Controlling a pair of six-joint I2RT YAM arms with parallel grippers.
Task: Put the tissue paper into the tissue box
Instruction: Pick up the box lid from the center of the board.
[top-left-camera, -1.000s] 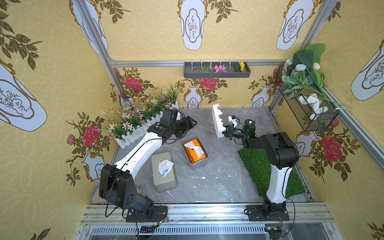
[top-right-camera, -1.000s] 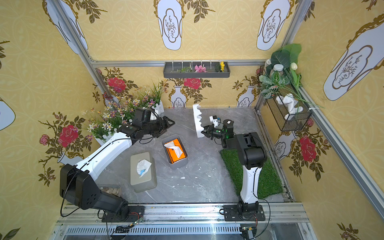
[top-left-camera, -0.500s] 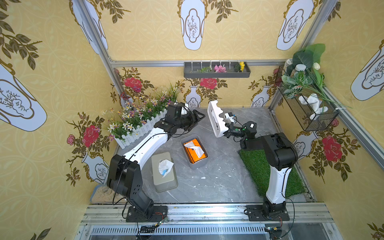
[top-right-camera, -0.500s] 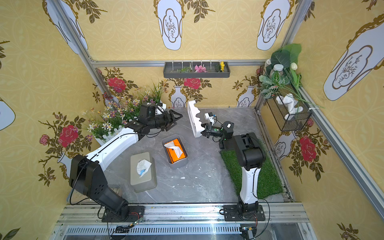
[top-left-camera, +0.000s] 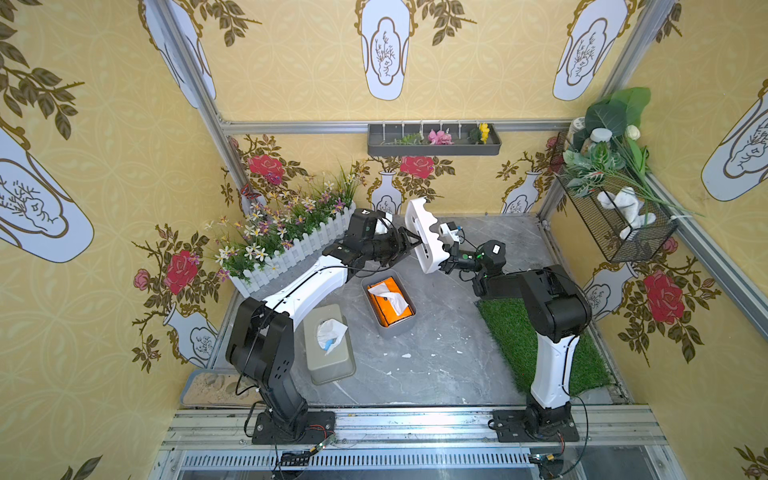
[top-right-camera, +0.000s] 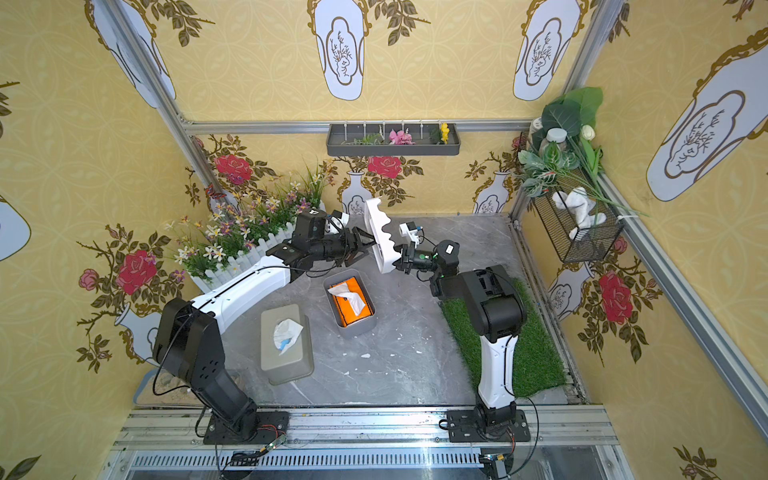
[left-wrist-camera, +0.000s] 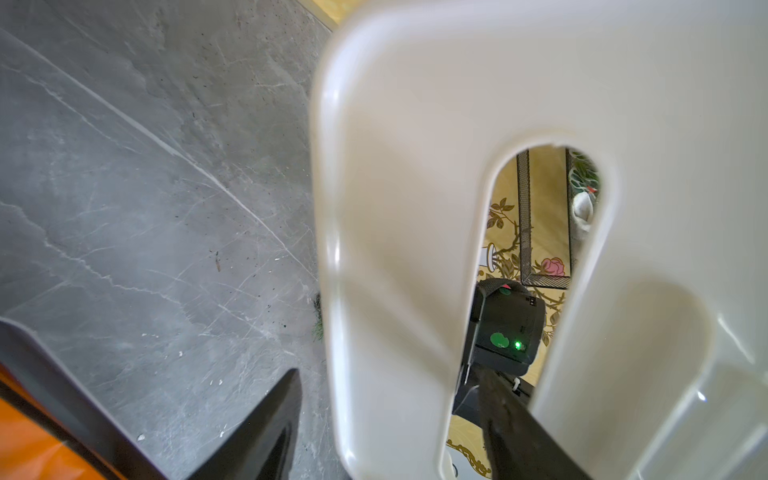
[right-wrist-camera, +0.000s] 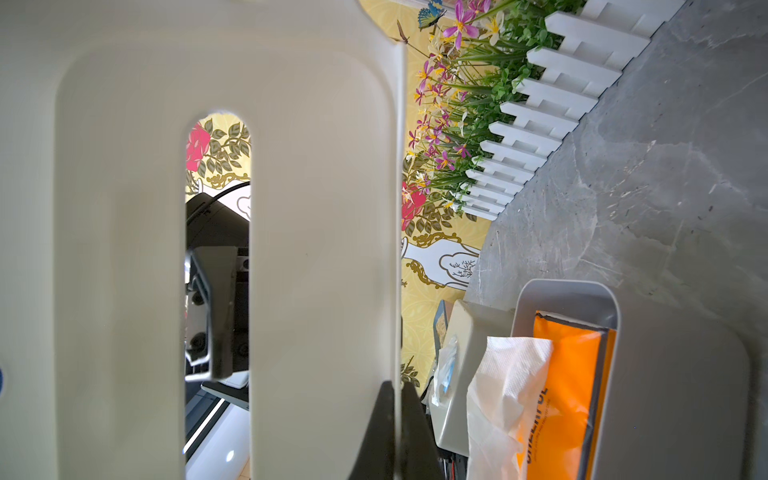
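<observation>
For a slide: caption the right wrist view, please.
Right gripper, jaws shut on the white slotted lid; orange tissue pack sits in the open grey box.

I see left arm (top-left-camera: 307, 286): white shell on long link, black joint housings, thin black cable running along shell. Right arm (top-left-camera: 550, 365): same build, white lower link, boxy black shoulder. Black base plates (top-left-camera: 291, 428) on rail, thin wires trailing at foot. White camera block (top-left-camera: 448, 230) at wrist. Green light (left-wrist-camera: 517, 345) glowing on right wrist housing, round green sticker beside it. Fingers (left-wrist-camera: 266, 428) matte black, tapered.
</observation>
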